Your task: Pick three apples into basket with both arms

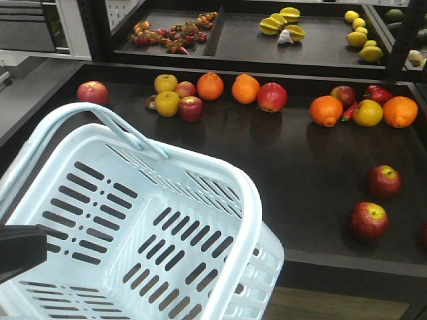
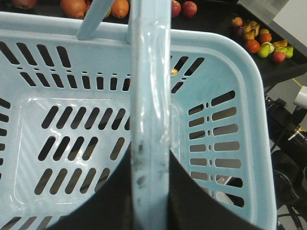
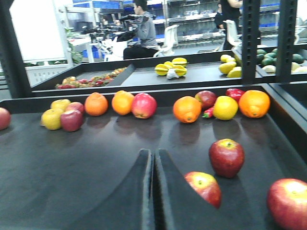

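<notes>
Dark shelf (image 3: 72,163): apple (image 3: 205,187) just right of closed right hand (image 3: 153,153)

Even overhead light, glare on the basket (image 2: 216,48), soft blur throughout.

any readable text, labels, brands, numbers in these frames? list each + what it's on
None can be read.
The basket shows no label or brand on the parts in view.
The apples show no stickers.
The background shelving in the right wrist view is too blurred to make out any sign.
</notes>
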